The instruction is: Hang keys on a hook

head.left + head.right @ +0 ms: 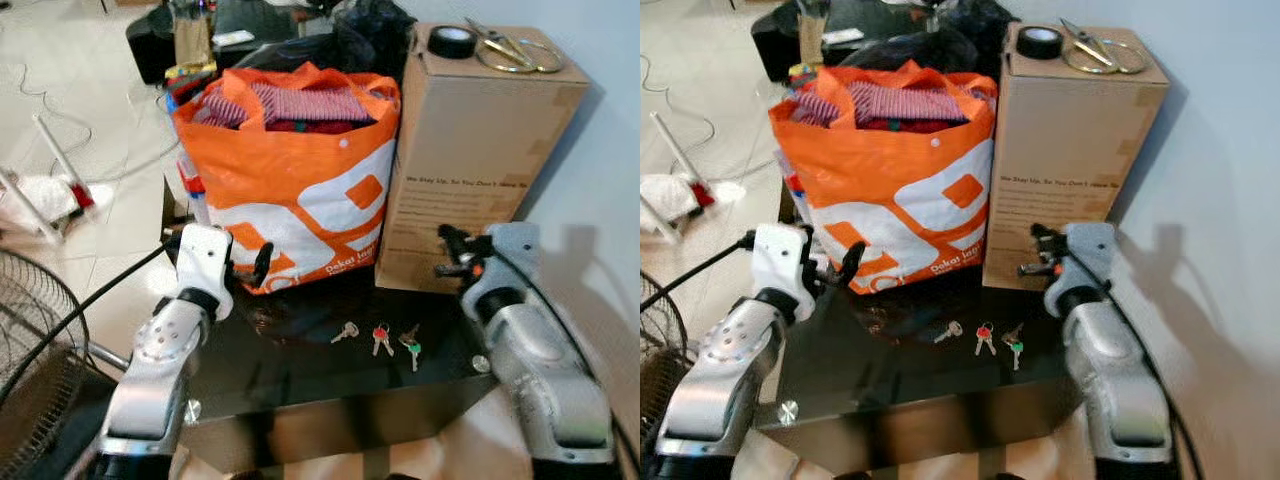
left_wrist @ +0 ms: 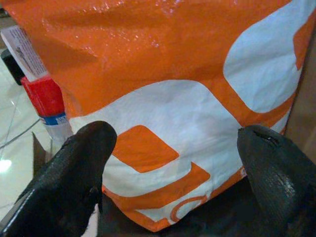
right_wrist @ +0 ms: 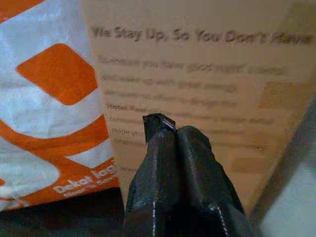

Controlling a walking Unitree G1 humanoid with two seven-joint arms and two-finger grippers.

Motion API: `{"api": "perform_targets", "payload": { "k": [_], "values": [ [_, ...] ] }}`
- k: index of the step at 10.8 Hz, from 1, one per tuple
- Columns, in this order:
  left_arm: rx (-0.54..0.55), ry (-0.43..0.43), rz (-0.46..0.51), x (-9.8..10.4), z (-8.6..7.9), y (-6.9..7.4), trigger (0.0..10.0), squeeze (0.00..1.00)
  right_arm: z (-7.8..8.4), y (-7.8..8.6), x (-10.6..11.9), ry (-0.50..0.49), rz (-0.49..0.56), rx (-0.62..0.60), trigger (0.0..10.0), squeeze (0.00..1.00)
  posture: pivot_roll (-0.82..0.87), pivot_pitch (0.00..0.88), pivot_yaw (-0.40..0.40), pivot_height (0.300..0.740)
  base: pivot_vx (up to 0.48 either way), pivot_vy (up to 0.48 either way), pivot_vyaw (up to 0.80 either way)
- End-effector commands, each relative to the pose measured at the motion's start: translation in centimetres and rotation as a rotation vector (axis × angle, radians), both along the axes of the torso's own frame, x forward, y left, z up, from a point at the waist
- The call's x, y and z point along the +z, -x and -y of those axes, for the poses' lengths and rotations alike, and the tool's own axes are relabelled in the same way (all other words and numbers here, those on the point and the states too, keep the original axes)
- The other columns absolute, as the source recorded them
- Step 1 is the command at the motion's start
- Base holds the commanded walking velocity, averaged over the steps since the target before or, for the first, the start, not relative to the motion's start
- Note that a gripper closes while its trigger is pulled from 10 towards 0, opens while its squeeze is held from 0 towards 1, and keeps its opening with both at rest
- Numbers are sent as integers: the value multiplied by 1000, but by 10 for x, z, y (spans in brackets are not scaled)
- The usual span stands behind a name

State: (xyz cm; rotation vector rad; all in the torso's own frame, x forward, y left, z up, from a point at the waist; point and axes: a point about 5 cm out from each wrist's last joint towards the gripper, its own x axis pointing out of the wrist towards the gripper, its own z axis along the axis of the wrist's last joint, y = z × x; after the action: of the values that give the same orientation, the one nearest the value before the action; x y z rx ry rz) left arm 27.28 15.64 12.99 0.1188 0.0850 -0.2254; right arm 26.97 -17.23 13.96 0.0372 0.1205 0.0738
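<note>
Left gripper point(image 1: 250, 268): raised over the left of the worktop point(image 1: 300, 375), jaws wide apart and empty, facing the orange shopping bag point(image 1: 300, 190) at close range; probably parked, since nothing lies between the fingers.
Orange shopping bag: stands at the far left of the worktop, stuffed with striped cloth, walling off that side.
Keys point(image 1: 380, 338): three small keys lie flat on the dark worktop, near its front edge, between the two arms and apart from both; not yet picked up.
Open room: bare worktop all around the keys, so I judge a reach from above easy.
Cardboard box point(image 1: 470, 150): far right, tape roll point(image 1: 452, 41) and scissors point(image 1: 510, 50) on top.
Right gripper point(image 1: 452, 255): jaws closed on a small black piece, pointing at the box.
Hook: probably the black piece in the right gripper.
</note>
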Motion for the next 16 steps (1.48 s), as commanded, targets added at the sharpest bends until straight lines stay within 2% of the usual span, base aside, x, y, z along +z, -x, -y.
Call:
{"api": "perform_targets", "payload": {
  "k": [1,4,7,12,13,14,16],
  "values": [
    [2,5,8,1,1,-2,10000,51,4,-1,0,7,-15,-8,0,0,-36,0,-11,740,0,0,0],
    [-2,28,16,1,6,1,10000,51,4,-3,1,9,-21,1,118,0,-15,0,-32,740,0,0,0],
    [20,22,20,1,1,2,10000,55,0,-6,1,2,-22,16,314,0,4,0,-42,740,0,0,0],
    [33,25,20,1,1,4,10000,51,-2,-8,2,6,-23,30,549,0,11,0,-54,740,-255,0,0],
    [35,24,19,1,0,4,10000,51,-2,-8,2,9,-26,32,824,0,14,0,-55,740,-251,0,0],
    [39,23,15,0,-2,5,10000,55,-2,-8,0,11,-31,31,1725,0,14,0,-43,740,-251,0,0],
    [39,11,5,0,-6,7,10000,51,-1,-6,-2,3,-39,21,2549,0,31,0,-44,740,-255,0,0]
  ]
}}
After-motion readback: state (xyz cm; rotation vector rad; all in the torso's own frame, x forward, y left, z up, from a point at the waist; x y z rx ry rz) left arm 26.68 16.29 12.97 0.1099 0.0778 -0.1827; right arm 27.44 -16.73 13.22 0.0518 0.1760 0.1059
